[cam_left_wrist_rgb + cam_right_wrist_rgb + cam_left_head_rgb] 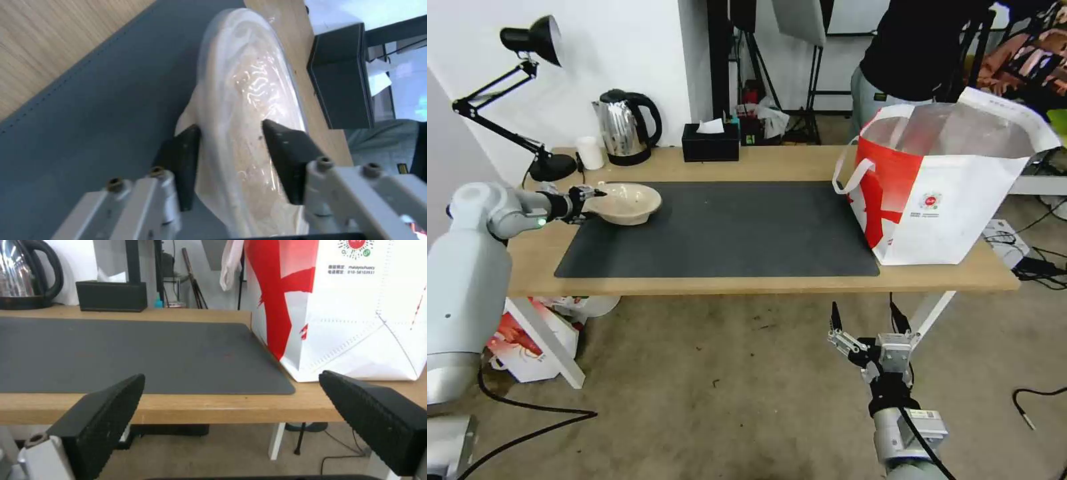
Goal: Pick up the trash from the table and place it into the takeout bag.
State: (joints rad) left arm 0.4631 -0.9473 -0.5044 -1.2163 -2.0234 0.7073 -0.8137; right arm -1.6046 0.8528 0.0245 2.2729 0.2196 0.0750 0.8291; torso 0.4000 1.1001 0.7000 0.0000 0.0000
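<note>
The shallow beige bowl [627, 202] [249, 86] rests at the dark mat's [727, 230] far-left corner on the light-wood table [760, 285]. My left gripper [599, 195] [231, 128] is closing on the bowl's left rim, one finger inside the bowl and one against its outer wall. The white and red takeout bag [954, 193] [356, 306] stands open at the table's right end, its foil lining showing. My right gripper [864, 313] [231, 376] hangs open and empty below the table's front edge, facing the bag's lower corner.
Along the table's back edge stand a steel kettle [624, 127], a black tissue box [710, 142], a small white cup [590, 153] and a desk lamp [554, 167]. A red-and-white box [527, 340] sits on the floor under the left end. A person [907, 53] stands behind the bag.
</note>
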